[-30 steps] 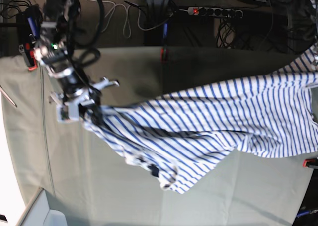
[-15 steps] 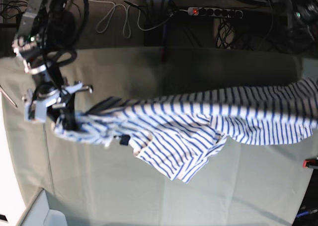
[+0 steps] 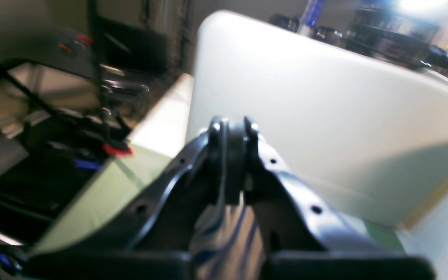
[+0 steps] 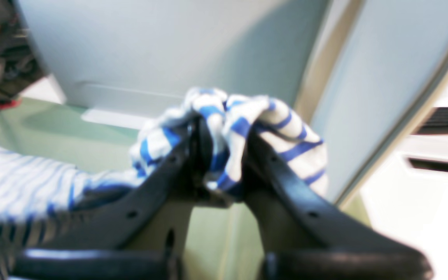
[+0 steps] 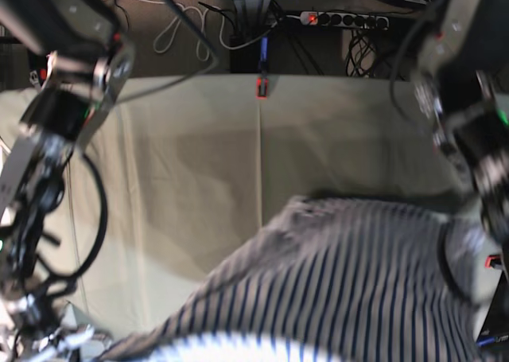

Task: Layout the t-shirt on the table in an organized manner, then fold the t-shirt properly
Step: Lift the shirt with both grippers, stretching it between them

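Table: wide flat surface under pale grey-green cloth, faintly creased, a seam running from its far edge toward the near side; far and left portions bare. T-shirt: white with thin blue stripes, held up off the table and spread as a blurred sheet over the table's near-right part, its lower edge running out of the base view. Right arm: over the table's left side, reaching down to the near-left corner. Left arm: over the table's right side, descending behind the t-shirt's right margin. Right gripper: jaws clamped on a bunched wad of the t-shirt, striped folds bulging over and between both fingers, the rest trailing off to the left above the table. Left gripper: jaws pressed together at the tips, a narrow striped strip of the t-shirt hanging below them between the fingers; picture blurred. Red clamp: at the table's far edge, on the seam
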You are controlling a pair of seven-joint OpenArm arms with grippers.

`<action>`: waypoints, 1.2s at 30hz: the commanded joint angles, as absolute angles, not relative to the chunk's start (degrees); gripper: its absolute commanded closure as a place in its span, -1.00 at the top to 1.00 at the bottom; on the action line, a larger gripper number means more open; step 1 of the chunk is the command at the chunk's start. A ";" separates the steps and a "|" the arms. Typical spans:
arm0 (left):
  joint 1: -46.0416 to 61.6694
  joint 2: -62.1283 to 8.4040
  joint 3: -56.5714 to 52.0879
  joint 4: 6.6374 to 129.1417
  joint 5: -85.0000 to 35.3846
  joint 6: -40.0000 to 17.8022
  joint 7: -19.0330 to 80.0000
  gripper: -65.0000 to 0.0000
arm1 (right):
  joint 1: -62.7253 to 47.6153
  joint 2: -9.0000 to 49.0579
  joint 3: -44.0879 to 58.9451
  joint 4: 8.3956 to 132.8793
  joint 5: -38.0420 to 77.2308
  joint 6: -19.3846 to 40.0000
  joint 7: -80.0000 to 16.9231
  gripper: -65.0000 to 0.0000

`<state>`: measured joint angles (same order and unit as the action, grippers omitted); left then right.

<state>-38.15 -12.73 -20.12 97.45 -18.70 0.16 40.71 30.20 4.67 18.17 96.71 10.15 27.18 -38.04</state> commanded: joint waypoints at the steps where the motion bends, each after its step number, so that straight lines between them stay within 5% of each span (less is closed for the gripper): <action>1: -43.74 -13.14 -18.51 94.99 -19.03 0.04 38.90 -1.00 | 35.12 4.97 17.80 96.04 10.68 27.21 -36.44 -1.00; 5: -52.09 -12.26 -15.87 92.35 -18.59 0.04 39.16 -1.00 | 40.40 7.87 17.98 96.92 10.77 27.21 -36.53 -1.00; 14: -52.79 -13.93 -15.69 97.54 -18.95 0.04 38.99 -1.00 | 38.99 12.79 20.44 105.80 11.03 27.21 -34.59 -1.00; 26: -26.15 -15.69 -26.77 107.82 -25.10 0.04 38.90 -1.00 | 7.34 7.87 33.98 115.03 20.70 27.65 -27.38 -1.00; 36: -7.43 -12.26 -35.38 106.24 -33.27 0.04 38.90 -1.00 | -11.03 4.09 31.08 114.15 24.75 28.97 -20.70 -1.00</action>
<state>-6.26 -11.22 -34.89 104.92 -32.69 0.56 41.65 -10.83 3.66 30.68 112.29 22.90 28.82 -23.86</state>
